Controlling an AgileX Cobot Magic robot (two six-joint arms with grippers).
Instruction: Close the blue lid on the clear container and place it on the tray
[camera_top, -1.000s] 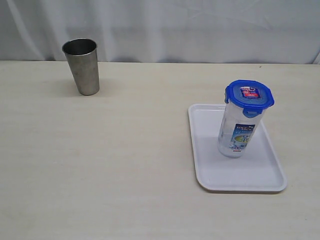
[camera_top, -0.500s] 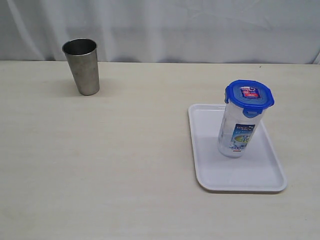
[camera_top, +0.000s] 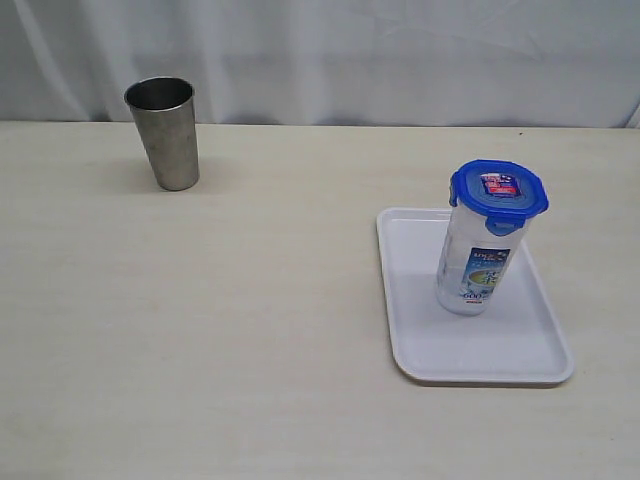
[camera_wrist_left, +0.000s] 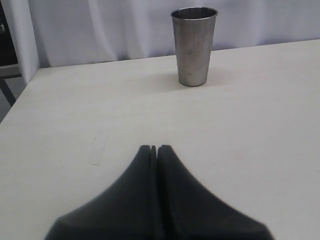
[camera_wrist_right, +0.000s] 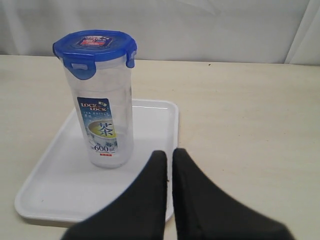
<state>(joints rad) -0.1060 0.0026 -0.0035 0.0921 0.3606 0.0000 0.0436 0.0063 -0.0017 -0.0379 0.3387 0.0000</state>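
Exterior view, clear container (camera_top: 475, 270): upright on the tray (camera_top: 470, 355), towards its far half, with the printed label facing the camera.
Exterior view, blue lid (camera_top: 498, 190): seated on top of the clear container, flaps down along the rim, red-and-white sticker in the centre.
Exterior view, tray: flat on the pale table (camera_top: 250, 300), on the right side, one short edge towards the camera.
Exterior view, steel tumbler (camera_top: 165, 132): upright at the far left of the table, well apart from the tray, in front of the white curtain (camera_top: 350, 50).
Left wrist view, my left gripper (camera_wrist_left: 153, 148): jaws pressed together, tip against tip, with nothing between them, and only bare table around the tips.
Left wrist view, steel tumbler (camera_wrist_left: 193, 45): upright and open-mouthed beyond my tips, well apart from them.
Right wrist view, my right gripper (camera_wrist_right: 169, 152): jaws brought together with only a thin slit between them, pinching nothing. The tips are short of the tray (camera_wrist_right: 55, 185), high above the table.
Right wrist view, clear container (camera_wrist_right: 102, 115): upright on the tray, near my tips but apart from them, label towards me.
Right wrist view, blue lid (camera_wrist_right: 95, 47): on the clear container's mouth, with two flaps folded down against the wall.
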